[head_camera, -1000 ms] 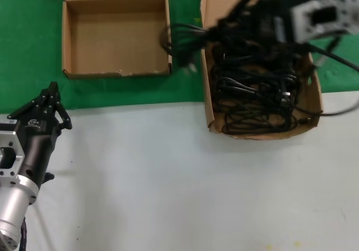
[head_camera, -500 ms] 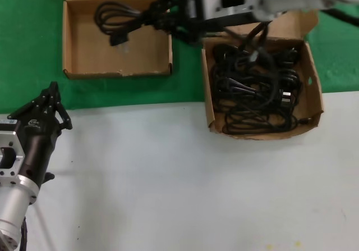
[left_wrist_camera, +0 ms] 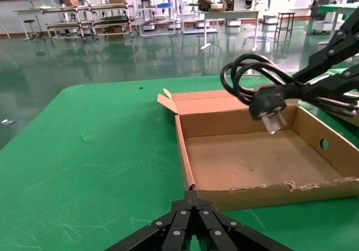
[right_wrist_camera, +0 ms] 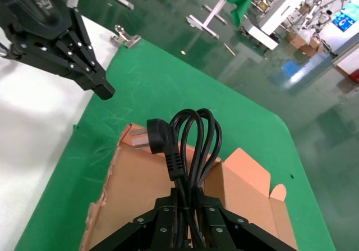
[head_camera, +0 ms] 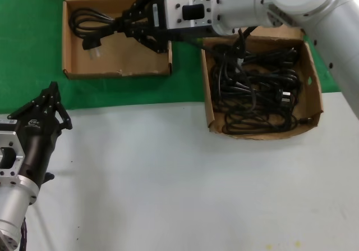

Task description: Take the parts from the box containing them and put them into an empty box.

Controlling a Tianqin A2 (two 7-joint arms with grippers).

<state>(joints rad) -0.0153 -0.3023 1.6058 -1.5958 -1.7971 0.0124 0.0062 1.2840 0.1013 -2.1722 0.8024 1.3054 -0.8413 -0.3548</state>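
The cord (head_camera: 90, 26) is now over the empty box (head_camera: 76, 71) in the upper left of the head picture, and my right jaws (head_camera: 132, 25) are closed tight on its coil. One second ago I was lifting it at the full box (head_camera: 314, 102) in the upper right; half a second ago it was already well over the inside of the empty one. Now the coil and the plug (left_wrist_camera: 265, 102) hang well inside the walls, above the bare cardboard floor and not touching it, as the left wrist picture shows. In my own wrist picture the plug (right_wrist_camera: 159, 136) points up and the loops (right_wrist_camera: 196, 133) stand above my jaws.

I judge that the carrying is finished and what remains for this cord is to lower a little and let it go. The loops are loose, so they may spring or catch on the wall when released; I should open the jaws near the middle of the box.

Many more cords (head_camera: 255, 96) lie tangled in the full box, so the task is at an early stage.

My left jaws (head_camera: 47, 108) wait closed at the lower left, above the white counter (head_camera: 168, 178), unmoved.
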